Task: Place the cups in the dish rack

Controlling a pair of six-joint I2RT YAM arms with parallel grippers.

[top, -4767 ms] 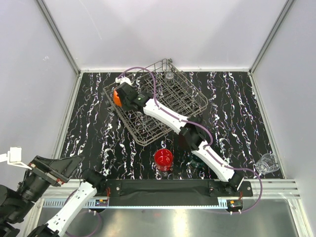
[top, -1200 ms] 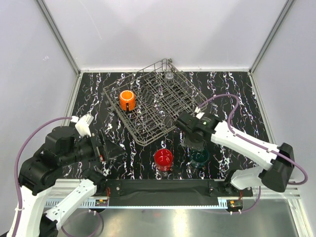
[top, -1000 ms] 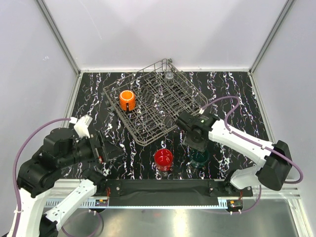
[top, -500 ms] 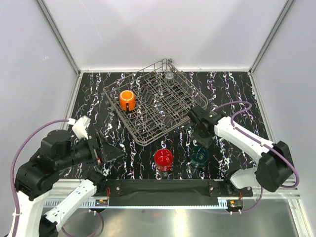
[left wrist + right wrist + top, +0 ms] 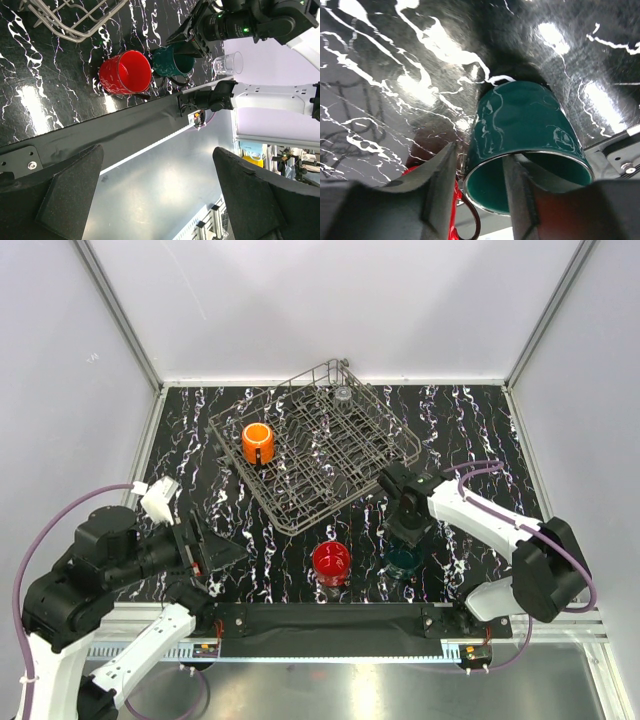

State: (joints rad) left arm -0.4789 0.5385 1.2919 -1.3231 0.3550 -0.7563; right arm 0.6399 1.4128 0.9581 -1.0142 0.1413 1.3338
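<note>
Near the front edge of the table point(image 5: 190, 440), the right gripper point(image 5: 479, 152) hangs over the dark teal cup point(image 5: 530, 115).
Its fingers point(image 5: 440, 185) stand apart and straddle the cup's left wall, one outside and one over the mouth; whether they touch it cannot be told. The red cup point(image 5: 331, 562) sits just to the left, and the orange cup point(image 5: 257, 443) is already in the dish rack point(image 5: 370, 440) farther back. The left gripper point(image 5: 157, 165) is spread wide and empty. A pinch on that thin, glossy rim could slip or tip the cup into the red one.
</note>
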